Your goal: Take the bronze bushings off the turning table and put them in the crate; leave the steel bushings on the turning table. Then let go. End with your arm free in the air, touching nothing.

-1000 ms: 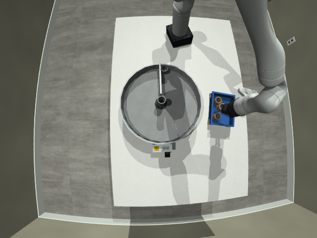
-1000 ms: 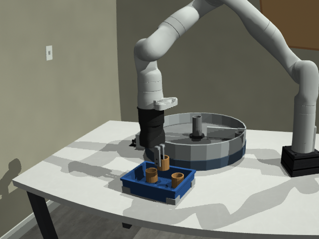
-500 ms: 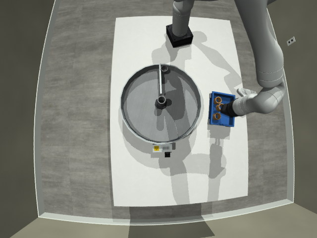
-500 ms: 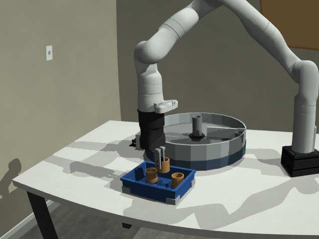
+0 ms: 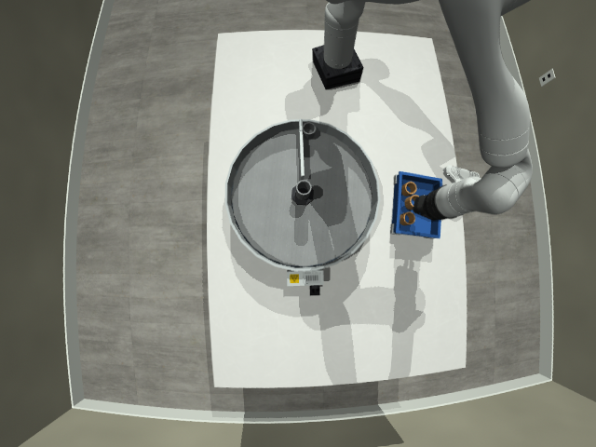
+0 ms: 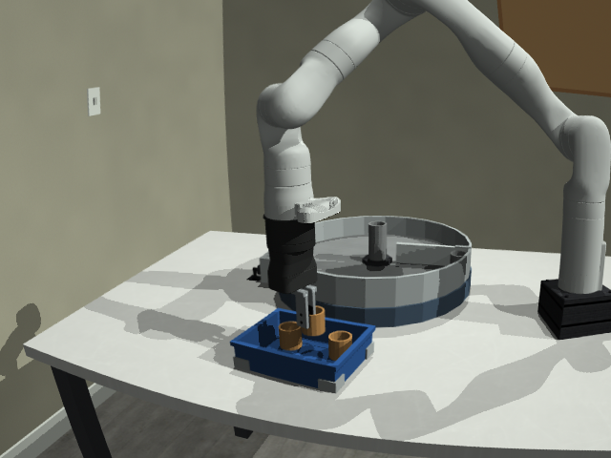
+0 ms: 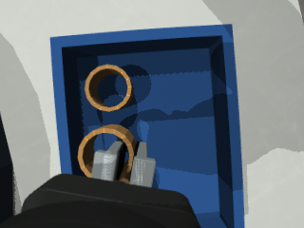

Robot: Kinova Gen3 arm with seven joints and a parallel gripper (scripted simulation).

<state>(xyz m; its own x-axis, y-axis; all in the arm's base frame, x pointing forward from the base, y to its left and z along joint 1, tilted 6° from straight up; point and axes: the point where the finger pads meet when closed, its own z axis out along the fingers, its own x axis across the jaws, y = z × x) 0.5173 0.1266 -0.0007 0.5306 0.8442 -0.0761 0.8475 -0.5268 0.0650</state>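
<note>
Closing the gripper (image 5: pixel 417 204) (image 6: pixel 306 319) (image 7: pixel 130 154) down to a narrow gap and pinching the wall of the middle bronze bushing (image 5: pixel 409 197) (image 6: pixel 318 323) (image 7: pixel 84 153) between the fingers, one inside the ring and the other outside. Pointing the fingers downward over the blue crate (image 5: pixel 395 211) (image 6: pixel 284 366) (image 7: pixel 142 34) and holding that bushing upright, higher than its two neighbours, within the crate's outline as seen from above.

Showing two more bronze bushings upright inside the crate, with open ends upward: one nearer the arm's base (image 5: pixel 318 64) (image 6: pixel 550 315), the base-side bushing (image 5: pixel 404 187) (image 6: pixel 340 348) (image 7: pixel 87 90), and one on the opposite side of the held piece, the far-side bushing (image 5: pixel 402 219) (image 6: pixel 289 341). Lining all three up along the crate side facing the turning table (image 5: pixel 233 193) (image 6: pixel 380 290).

Carrying a grey steel bushing (image 5: pixel 309 134) (image 6: pixel 457 256) on the turning table, close to the outer wall and just beside the straight divider (image 5: pixel 302 154) (image 6: pixel 427 244). Rising from the middle of the turning table, beyond the divider's inner end: an upright hollow post (image 5: pixel 303 195) (image 6: pixel 377 241). Supporting crate, turning table and arm base alike on the white table (image 5: pixel 409 351) (image 6: pixel 172 360) (image 7: pixel 28 19), with the crate standing near the turning table, apart from it.

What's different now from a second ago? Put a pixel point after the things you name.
The claw (image 5: pixel 417 205) (image 6: pixel 307 319) (image 7: pixel 130 154) came down, lowering the bronze bushing (image 5: pixel 406 202) (image 6: pixel 318 326) (image 7: pixel 81 152) it grips further into the blue crate (image 5: pixel 396 207) (image 6: pixel 285 368) (image 7: pixel 56 104). Nothing was newly grabbed or released. The crate, its other two bushings (image 5: pixel 404 188) (image 5: pixel 402 219) (image 6: pixel 289 340) (image 6: pixel 338 349) (image 7: pixel 87 87) and the turning table (image 5: pixel 375 192) (image 6: pixel 380 291) stayed put.
</note>
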